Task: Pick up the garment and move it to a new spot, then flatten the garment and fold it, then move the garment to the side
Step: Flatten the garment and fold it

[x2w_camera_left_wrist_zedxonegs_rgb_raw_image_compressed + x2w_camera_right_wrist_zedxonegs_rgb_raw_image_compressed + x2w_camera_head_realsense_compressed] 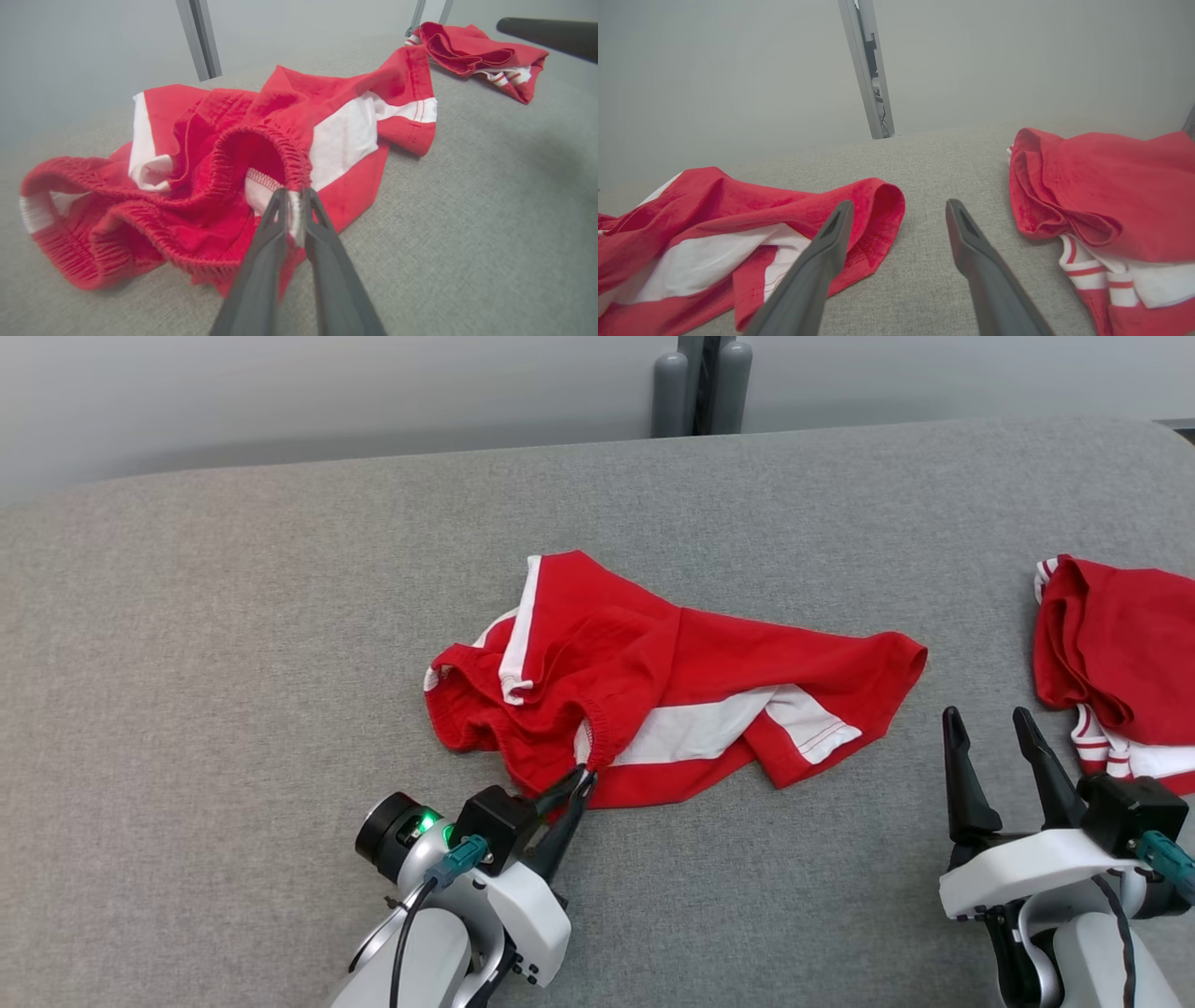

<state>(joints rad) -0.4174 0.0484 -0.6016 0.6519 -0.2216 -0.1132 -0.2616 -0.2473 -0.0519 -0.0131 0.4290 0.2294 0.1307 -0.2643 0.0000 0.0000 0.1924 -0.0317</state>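
1 wide grey padded surface (233,616) carries everything, with bare room to the left of and beyond the crumpled red-and-white garment (709,663) at its middle. A 2nd red garment (1120,644) lies apart by the right edge. Between them hovers the right gripper (987,719), fingers spread. The left gripper (583,777) is pinched on the garment's elastic waistband.

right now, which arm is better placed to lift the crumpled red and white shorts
Left. The left fingers pinch the elastic waistband of the crumpled red and white shorts; the right fingers stand open over the bare grey fabric surface, touching nothing.
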